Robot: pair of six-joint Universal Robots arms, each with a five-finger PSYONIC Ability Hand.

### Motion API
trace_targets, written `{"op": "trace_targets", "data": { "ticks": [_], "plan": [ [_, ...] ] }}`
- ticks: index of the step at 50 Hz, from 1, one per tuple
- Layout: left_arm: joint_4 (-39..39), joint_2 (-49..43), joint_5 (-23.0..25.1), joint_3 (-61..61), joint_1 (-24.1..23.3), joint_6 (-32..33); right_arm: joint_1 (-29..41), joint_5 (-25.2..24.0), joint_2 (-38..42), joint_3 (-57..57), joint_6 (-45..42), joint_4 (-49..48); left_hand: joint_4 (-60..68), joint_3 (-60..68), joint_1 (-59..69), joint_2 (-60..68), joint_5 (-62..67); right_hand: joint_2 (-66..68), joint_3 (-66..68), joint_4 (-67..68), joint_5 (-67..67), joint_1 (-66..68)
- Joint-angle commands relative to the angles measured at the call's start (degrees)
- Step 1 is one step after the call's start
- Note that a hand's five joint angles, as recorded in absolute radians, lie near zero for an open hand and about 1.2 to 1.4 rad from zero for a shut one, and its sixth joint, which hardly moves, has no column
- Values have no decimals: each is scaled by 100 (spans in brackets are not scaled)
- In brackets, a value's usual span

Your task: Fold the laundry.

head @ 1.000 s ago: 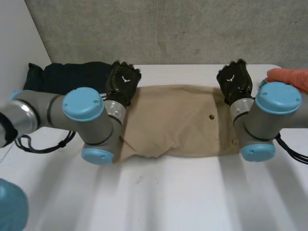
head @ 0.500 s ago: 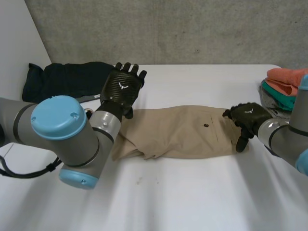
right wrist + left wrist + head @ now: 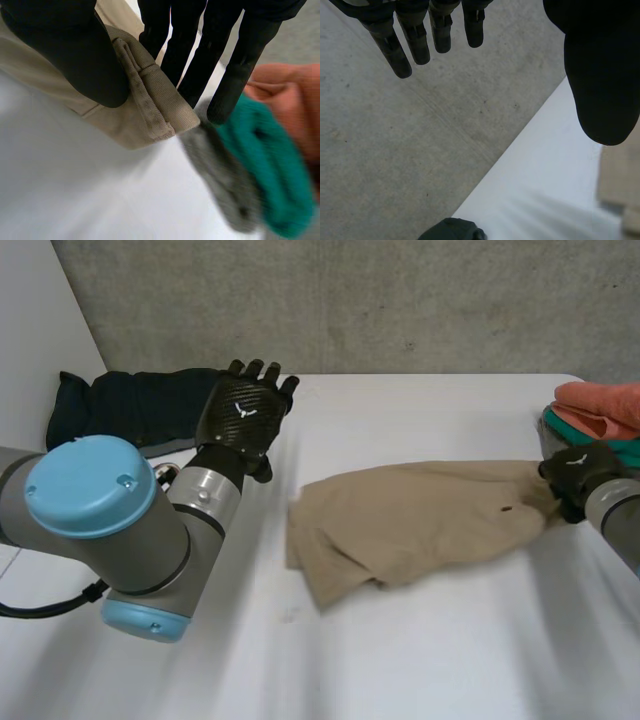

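Folded beige trousers (image 3: 420, 520) lie across the middle of the white table (image 3: 400, 660), their right end lifted toward the stack at the right. My right hand (image 3: 578, 472) pinches that end: in the right wrist view the thumb (image 3: 75, 60) and fingers (image 3: 200, 55) clamp the waistband edge of the trousers (image 3: 150, 105). My left hand (image 3: 245, 415) is raised above the table to the left of the trousers, fingers (image 3: 415, 40) straight and spread, holding nothing. A strip of the beige trousers (image 3: 620, 185) shows beside its thumb.
A dark garment (image 3: 130, 405) lies bunched at the table's back left corner. At the right edge sits a stack of folded laundry (image 3: 595, 410), orange over teal; the right wrist view shows teal cloth (image 3: 270, 165), orange cloth (image 3: 290, 95) and a grey layer (image 3: 220, 175) beside the pinched waistband.
The right hand has closed on the trousers' right end and dragged them right toward the stack. The left hand let go, opened and lifted off the cloth.
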Motion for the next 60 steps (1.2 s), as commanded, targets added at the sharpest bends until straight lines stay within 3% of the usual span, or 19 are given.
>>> {"op": "trace_targets", "data": {
  "ticks": [1, 4, 8, 12, 15, 18, 19, 21, 25, 29, 33, 35, 38, 47, 54, 60],
  "plan": [
    [0, 311, 0, -217, 116, -121, 607, 182, -248, -17, -1066, -821, -158, -209, -70, -180, -271, 1314, 1259, 1142, 1469, 1963],
    [0, 364, 0, -252, 125, -218, 1286, -55, -302, 18, -1101, -1261, -158, -209, -70, -180, -271, 1314, 1259, 1142, 1469, 1963],
    [0, 435, 0, -287, 125, -341, 2436, -1090, -302, 421, -1171, -2104, -158, -209, -70, -180, -271, 1314, 1259, 1142, 1469, 1963],
    [0, 488, 0, -296, 117, -385, 3009, -1961, -205, 913, -1338, -2615, -158, -209, -70, -180, -271, 1314, 1259, 1142, 1469, 1963],
    [-9, 479, 0, -287, 117, -402, 3168, -2244, -30, 1081, -1558, -2748, -158, -209, -70, -180, -271, 1314, 1259, 1142, 1469, 1963],
    [-9, 470, -9, -209, 90, -402, 3160, -2271, 76, 1170, -1708, -2783, -158, -209, -70, -180, -271, -2000, -2055, -2172, -1845, -1351],
    [0, 461, 0, -182, 73, -402, 3169, -2210, 59, 1178, -1638, -2810, -158, -209, -70, -180, -271, -3659, -3714, -3831, -3504, -3010],
    [0, 461, -9, -112, 46, -402, 3160, -2157, -28, 1187, -1419, -2801, -158, -209, -70, -180, -271, -4144, -4199, -4316, -3990, -3495],
    [-9, 400, -9, 186, -85, -411, 2757, -1955, -783, 1231, -182, -2766, -158, -209, -70, -180, -271, -5373, -5427, -5544, -5218, -4723],
    [-70, 234, -114, 625, -270, -560, 2098, -1832, -1495, 1328, 2589, -2722, -158, -209, -70, -180, -271, -5686, -5741, -5858, -5531, -5037],
    [-359, -21, -281, 1108, -515, -841, 1598, -1841, -1768, 1197, 4132, -2224, -158, -209, -70, -180, -271, -5686, -5741, -5858, -5531, -5037],
    [-552, -171, -281, 1320, -639, -973, 1333, -1841, -1839, 1091, 4277, -1924, -158, -209, -70, -180, -271, -5686, -5741, -5858, -5531, -5037],
    [-1018, -618, -281, 1803, -832, -1202, 911, -1858, -1630, 793, 4251, -1256, -158, -209, -70, -180, -271, -5686, -5741, -5858, -5531, -5037],
    [-2205, -1867, -456, 2507, -1079, -1352, 919, -1964, 101, -859, 3242, 792, -158, -209, -70, -180, -271, -5686, -5741, -5858, -5531, -5037],
    [-2872, -2202, -782, 2525, -1000, -1343, 1182, -1876, 1041, -1405, 2179, 1180, -153, -205, -65, -176, -266, -5686, -5741, -5858, -5531, -5037],
    [-3278, -2263, -782, 2508, -956, -1343, 1235, -1814, 1386, -1476, 1703, 1180, -36, -88, 52, -58, -149, -5686, -5741, -5858, -5531, -5037]
  ]
}}
